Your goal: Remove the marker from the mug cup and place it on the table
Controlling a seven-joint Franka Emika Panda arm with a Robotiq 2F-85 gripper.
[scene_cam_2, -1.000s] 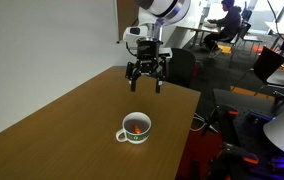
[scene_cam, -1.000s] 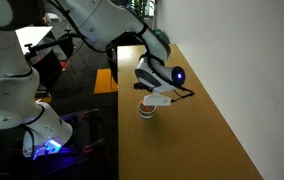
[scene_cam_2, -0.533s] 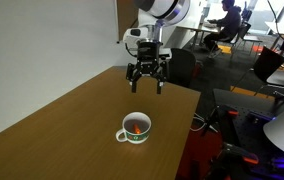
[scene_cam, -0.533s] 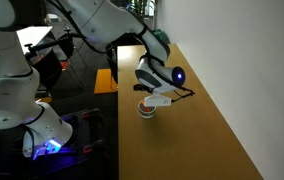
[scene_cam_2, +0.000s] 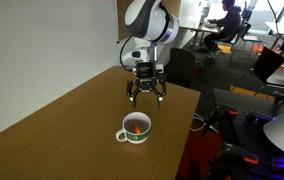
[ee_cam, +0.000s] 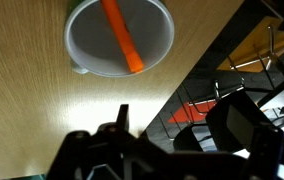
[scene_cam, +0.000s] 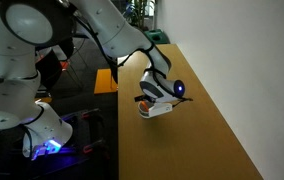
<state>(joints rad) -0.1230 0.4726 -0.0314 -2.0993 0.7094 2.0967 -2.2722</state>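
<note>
Hovering over the mug cup (scene_cam_2: 135, 128) near the bench (scene_cam_2: 52, 130) edge, fingers (scene_cam_2: 134, 98) already wide apart, lining up for the marker (ee_cam: 123, 38) leaning inside.

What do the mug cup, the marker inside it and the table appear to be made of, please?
The mug cup looks like glazed white ceramic, smooth with a soft sheen, though plastic cannot be excluded. The marker seems to be plastic: a uniform bright orange, smooth stick. The table appears to be light wood or wood-look laminate, with fine straight grain and a slight sheen in the wrist view.
</note>
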